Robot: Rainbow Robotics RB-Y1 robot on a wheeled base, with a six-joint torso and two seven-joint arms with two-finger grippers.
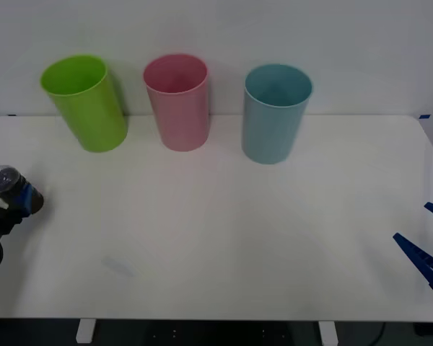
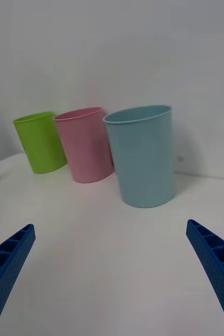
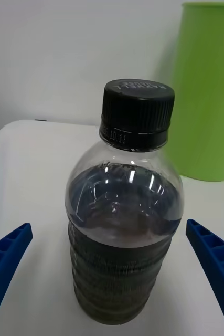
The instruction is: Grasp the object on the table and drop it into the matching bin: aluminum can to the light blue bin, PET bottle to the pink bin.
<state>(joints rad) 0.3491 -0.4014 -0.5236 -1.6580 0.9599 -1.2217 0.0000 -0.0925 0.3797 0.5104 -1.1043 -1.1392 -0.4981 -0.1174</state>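
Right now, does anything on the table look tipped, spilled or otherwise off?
Nothing stands out. The bottle stands upright and capped between the open left gripper's fingers, and the green, pink and blue bins stand upright in a row.

Small dark plastic bottle (image 3: 123, 247), black ribbed cap; lime green bin (image 1: 85, 101), pink bin (image 1: 177, 101), pale teal-blue bin (image 1: 274, 112), white table (image 1: 224, 238).

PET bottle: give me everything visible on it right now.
The PET bottle is small, with a ribbed black cap, a clear rounded shoulder and a dark, ridged lower body, apparently holding dark liquid. It stands upright on the white table near its left edge, in front of the lime green bin. The left end effector is open, its blue fingers on either side of the bottle without touching it.
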